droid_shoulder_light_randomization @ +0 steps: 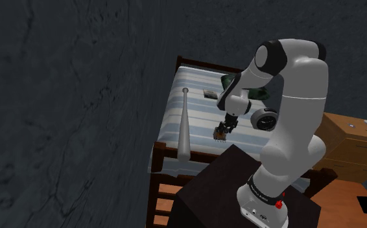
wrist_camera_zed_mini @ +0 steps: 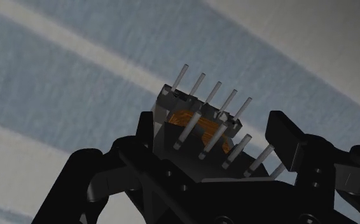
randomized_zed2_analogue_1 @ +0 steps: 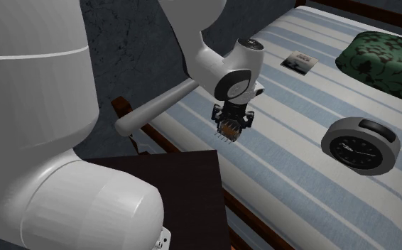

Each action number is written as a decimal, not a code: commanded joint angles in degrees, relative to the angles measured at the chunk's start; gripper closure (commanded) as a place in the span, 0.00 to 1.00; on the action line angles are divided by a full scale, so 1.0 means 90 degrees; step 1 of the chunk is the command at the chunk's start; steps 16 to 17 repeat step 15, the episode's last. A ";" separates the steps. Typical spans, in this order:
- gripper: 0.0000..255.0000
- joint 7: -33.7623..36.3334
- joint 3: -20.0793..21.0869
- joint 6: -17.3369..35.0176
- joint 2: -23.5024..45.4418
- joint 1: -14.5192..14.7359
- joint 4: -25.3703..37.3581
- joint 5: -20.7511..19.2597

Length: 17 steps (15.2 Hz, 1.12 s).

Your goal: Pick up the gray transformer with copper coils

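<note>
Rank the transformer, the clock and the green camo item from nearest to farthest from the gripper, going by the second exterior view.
1. transformer: clasped between the fingers of the gripper.
2. clock: lying on the bed, toward the view's right.
3. camo item: upper right, at the bed's far end.

White arm (droid_shoulder_light_randomization: 299,84) forward, wrist down, jaws tight on the transformer (wrist_camera_zed_mini: 194,124).

Bed (droid_shoulder_light_randomization: 198,123): covered in blue-and-white stripes and bordered by a dark wooden frame (droid_shoulder_light_randomization: 205,63).
Backdrop (droid_shoulder_light_randomization: 59,97): a dark grey, mottled surface is seen alongside the bed.
Cabinet (droid_shoulder_light_randomization: 341,152): light wood, placed at the shoulder view's right.
Light: kept dim.
</note>
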 commanded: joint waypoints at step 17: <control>1.00 0.0790 -0.0747 -0.0973 -0.1291 0.0530 -0.0213 -0.1104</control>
